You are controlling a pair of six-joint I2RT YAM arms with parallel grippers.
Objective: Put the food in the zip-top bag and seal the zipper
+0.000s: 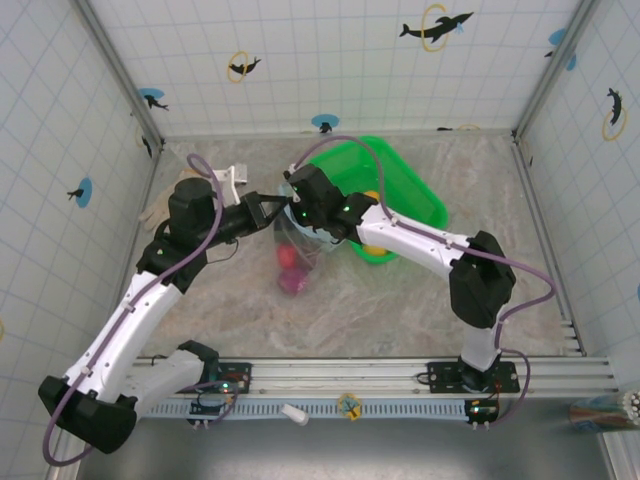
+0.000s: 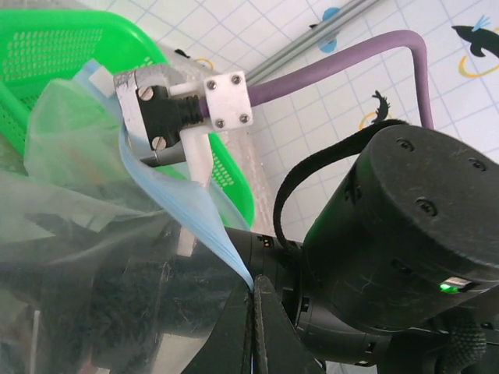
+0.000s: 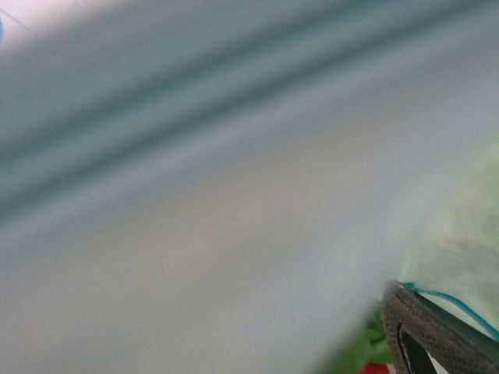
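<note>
The clear blue-tinted zip-top bag (image 1: pixel 297 250) hangs over the table between both arms. Red food (image 1: pixel 288 257) and purple food (image 1: pixel 293 282) lie in its bottom. My left gripper (image 2: pixel 252 287) is shut on the light-blue zipper (image 2: pixel 195 214) strip and holds that edge up. My right gripper (image 1: pixel 298 212) is at the bag's mouth, right beside the left one. In the right wrist view blurred bag plastic lies close over the lens. One finger (image 3: pixel 425 331) stands far to the right, nothing pinched against it. A yellow piece (image 1: pixel 372 197) lies in the green basket (image 1: pixel 400 180).
The green mesh basket stands behind and to the right of the bag, touching it. A white glove (image 1: pixel 152 211) lies by the left wall. Tiled walls close in the table on three sides. The right arm's black wrist (image 2: pixel 405 226) sits close in front of the left camera.
</note>
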